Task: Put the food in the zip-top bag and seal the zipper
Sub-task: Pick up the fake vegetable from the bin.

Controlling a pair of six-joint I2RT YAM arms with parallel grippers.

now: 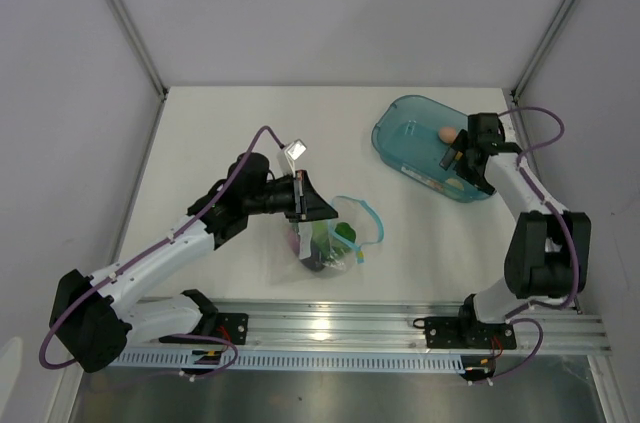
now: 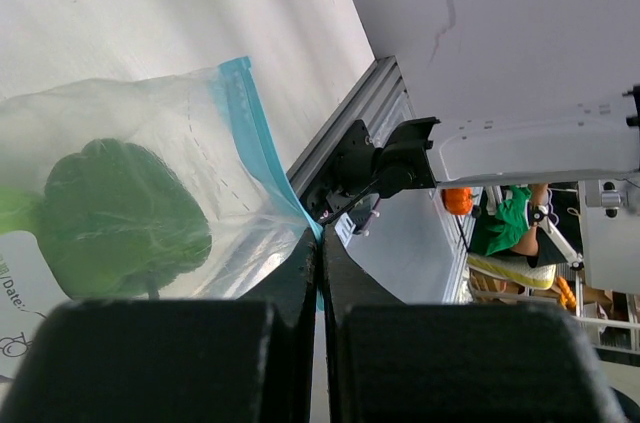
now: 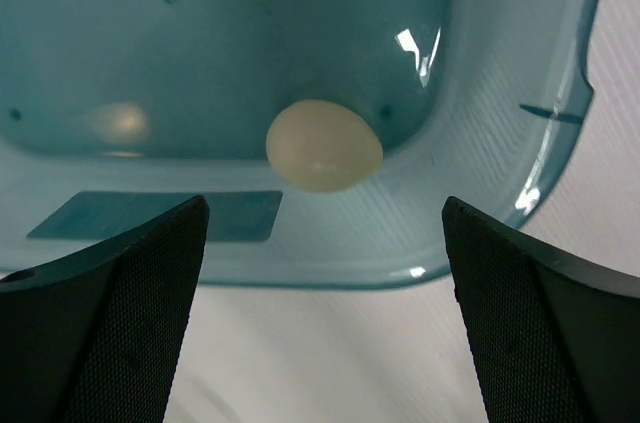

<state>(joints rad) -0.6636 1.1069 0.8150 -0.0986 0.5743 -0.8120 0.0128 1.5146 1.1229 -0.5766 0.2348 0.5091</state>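
Note:
The clear zip-top bag point(image 1: 325, 240) lies near the front middle with a green pepper point(image 2: 115, 218) and a purple piece point(image 1: 312, 261) inside. Its light-blue zipper point(image 2: 250, 133) loops open to the right point(image 1: 368, 218). My left gripper point(image 1: 305, 198) is shut on the bag's zipper edge point(image 2: 320, 235). My right gripper point(image 1: 462, 158) is open and empty above the near end of the teal tub point(image 1: 400, 133). A pale cream egg-shaped piece point(image 3: 323, 145) lies in the tub just ahead of its fingers point(image 3: 120, 283). A pink-orange egg-shaped piece point(image 1: 448, 133) also lies in the tub.
The tub's rim point(image 3: 300, 268) crosses between my right fingertips. An aluminium rail point(image 1: 400, 328) with both arm bases runs along the near edge. Grey walls close in the left, right and back sides.

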